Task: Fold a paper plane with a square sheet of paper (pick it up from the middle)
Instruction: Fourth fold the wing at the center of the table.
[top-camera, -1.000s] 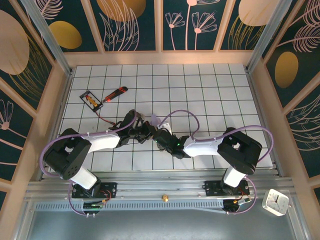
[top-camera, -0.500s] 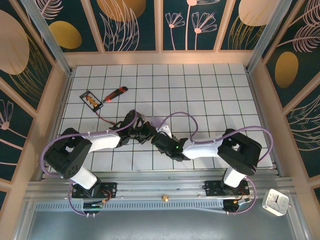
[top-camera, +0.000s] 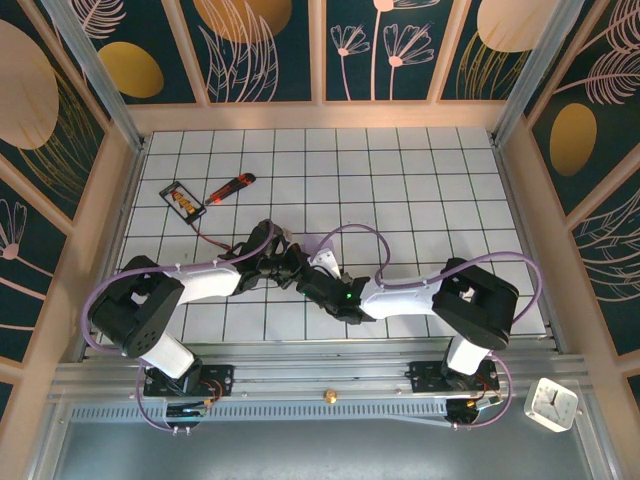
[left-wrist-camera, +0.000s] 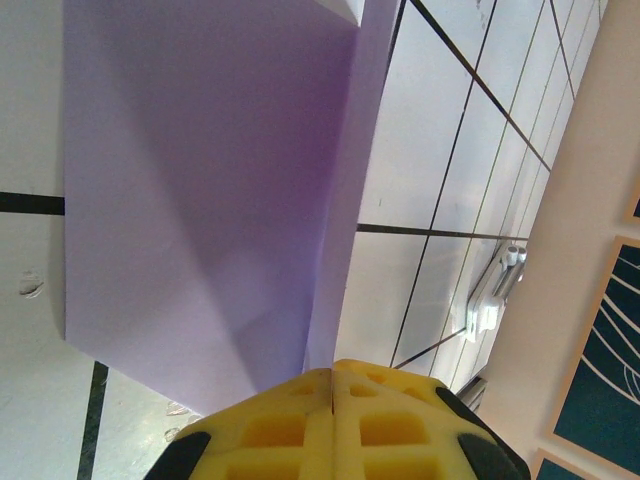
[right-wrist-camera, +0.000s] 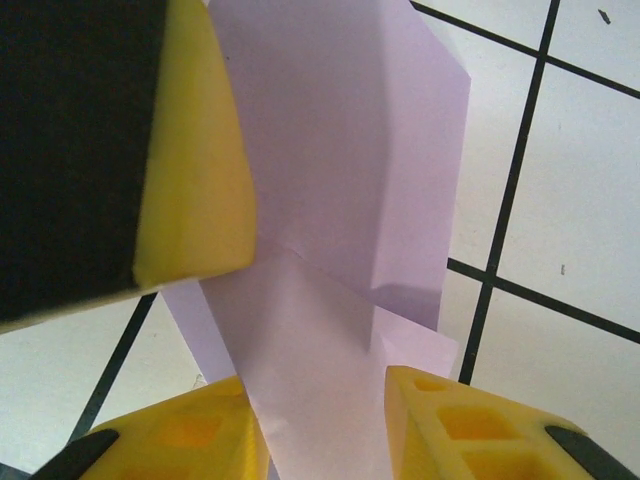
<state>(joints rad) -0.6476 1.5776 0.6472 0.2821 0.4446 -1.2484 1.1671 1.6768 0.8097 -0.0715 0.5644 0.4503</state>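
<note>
The square sheet of paper (left-wrist-camera: 200, 180) is pale lavender and partly folded, with creases and a doubled edge. It lies on the white grid table, and a small corner of it (top-camera: 322, 258) shows between the two arms in the top view. My left gripper (left-wrist-camera: 331, 375) is shut on the sheet's near corner, its yellow pads pressed together. My right gripper (right-wrist-camera: 318, 385) is open just right of it, and a flap of the sheet (right-wrist-camera: 340, 150) runs between its yellow fingers. One black and yellow finger of the left gripper (right-wrist-camera: 190, 150) sits close at the upper left of the right wrist view.
A red-orange utility knife (top-camera: 231, 187) and a small black-framed card (top-camera: 184, 200) lie at the table's far left. A white clock (top-camera: 551, 404) sits off the table at the near right. Wooden walls (top-camera: 320, 115) ring the grid table.
My right gripper has turned a little and opened slightly over the paper. The left arm has stayed put, shut on the sheet.
</note>
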